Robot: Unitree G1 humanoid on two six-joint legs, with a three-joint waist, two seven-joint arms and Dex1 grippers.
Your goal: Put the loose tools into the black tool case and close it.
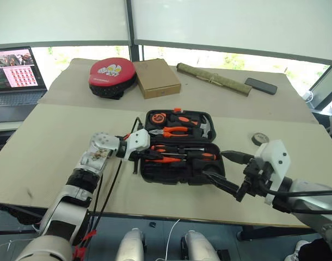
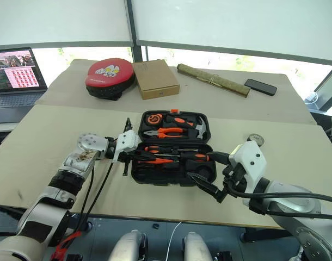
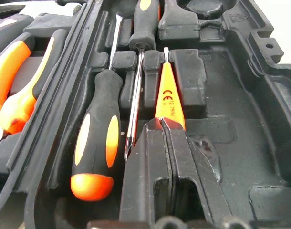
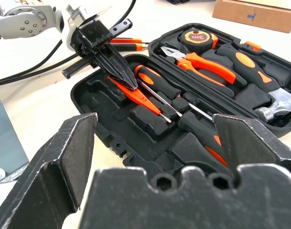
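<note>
Left end effector closed with its tips resting on a slim orange tool inside the open case

The left end effector point(image 1: 146, 154) is closed with its tips resting on the slim orange tester screwdriver point(image 3: 168, 98), marked "CE", in the black tool case point(image 1: 179, 173) at frame centre on the table point(image 1: 46, 147). The right end effector point(image 1: 223, 171) is held spread wide lower right. "3m" is read on the tape measure point(image 4: 199, 40).

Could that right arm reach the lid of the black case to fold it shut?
Probably not yet. The right gripper is open beside the black tool case, but the left gripper, shut with its tips resting on a slim orange tool, sits inside the case and would block the lid.
</note>
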